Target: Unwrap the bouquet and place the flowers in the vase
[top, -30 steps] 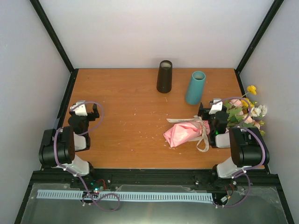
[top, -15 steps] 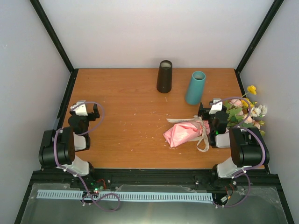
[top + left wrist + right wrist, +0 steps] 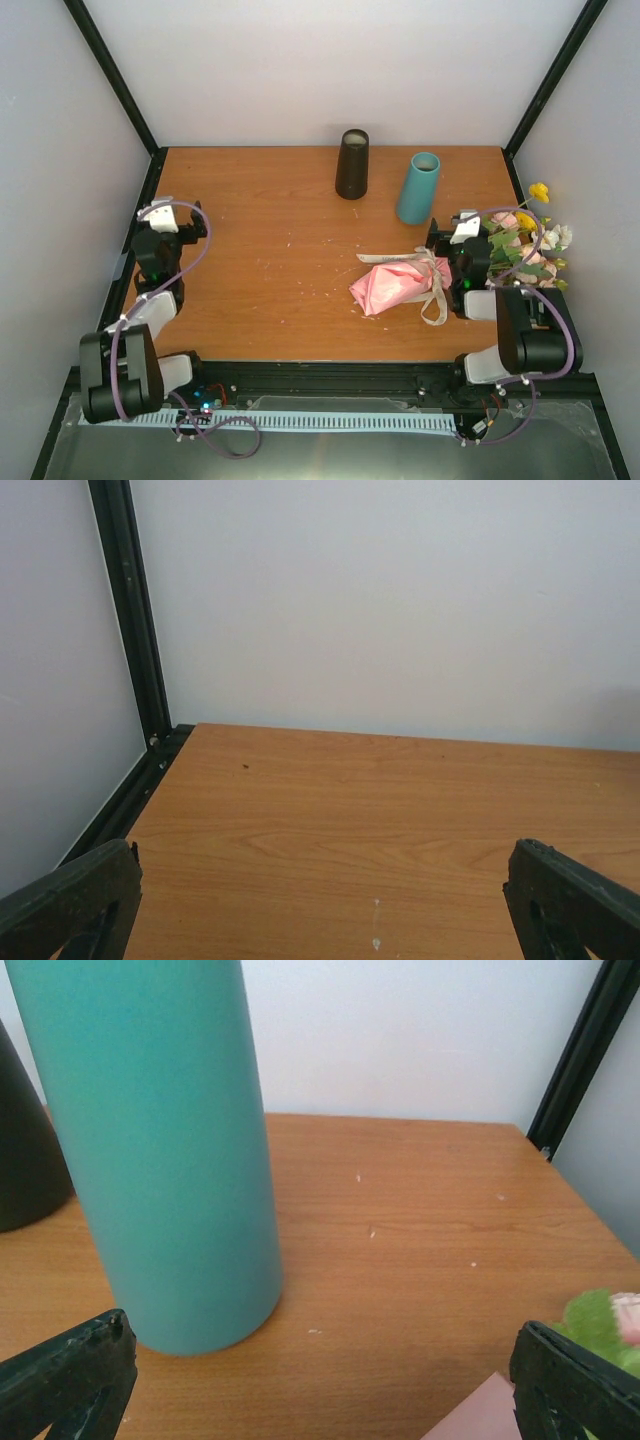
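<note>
Top external: flowers apparently overhang the table at right.

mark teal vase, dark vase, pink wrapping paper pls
teal vase (image 3: 417,195): top external view, middle of its outer wall.
dark vase (image 3: 351,170): top external view, middle of its outer wall.
pink wrapping paper (image 3: 384,286): top external view, centre of the crinkled sheet.
</note>
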Available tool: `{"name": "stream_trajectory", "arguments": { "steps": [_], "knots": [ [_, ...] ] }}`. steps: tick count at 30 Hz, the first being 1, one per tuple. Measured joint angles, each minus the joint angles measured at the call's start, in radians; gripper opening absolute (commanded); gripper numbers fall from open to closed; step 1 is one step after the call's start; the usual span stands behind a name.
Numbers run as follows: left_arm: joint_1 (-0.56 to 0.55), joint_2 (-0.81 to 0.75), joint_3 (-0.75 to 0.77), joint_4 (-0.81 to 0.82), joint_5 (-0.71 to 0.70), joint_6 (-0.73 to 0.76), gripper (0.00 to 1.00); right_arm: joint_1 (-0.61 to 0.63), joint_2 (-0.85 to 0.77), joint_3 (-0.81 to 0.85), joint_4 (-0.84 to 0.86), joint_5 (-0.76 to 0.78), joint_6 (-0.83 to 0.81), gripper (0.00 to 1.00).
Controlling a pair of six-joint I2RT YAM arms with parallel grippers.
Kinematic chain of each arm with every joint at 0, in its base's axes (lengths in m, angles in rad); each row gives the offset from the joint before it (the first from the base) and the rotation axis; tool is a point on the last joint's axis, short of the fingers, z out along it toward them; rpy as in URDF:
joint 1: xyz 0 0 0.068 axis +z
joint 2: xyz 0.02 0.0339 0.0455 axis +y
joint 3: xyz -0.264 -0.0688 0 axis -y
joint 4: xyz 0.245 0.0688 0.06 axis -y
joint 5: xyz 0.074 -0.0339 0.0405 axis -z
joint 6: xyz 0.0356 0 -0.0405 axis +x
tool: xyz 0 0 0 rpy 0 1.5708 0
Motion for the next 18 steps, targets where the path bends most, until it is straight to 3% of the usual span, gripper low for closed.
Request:
{"name": "stream_trajectory", "arguments": {
  "steps": [10, 18],
  "knots": [
    [0.0, -0.134, 0.113, -0.335, 0.013, -0.064, 1.0, 0.0, -0.288, 0.016, -0.193, 0.087, 0.039, 1.0],
    [0.0, -0.132, 0.277, -0.611, 0.075, -0.196, 0.99, -0.001, -0.476, 0.219, -0.636, 0.217, 0.238, 1.0]
  ]
}}
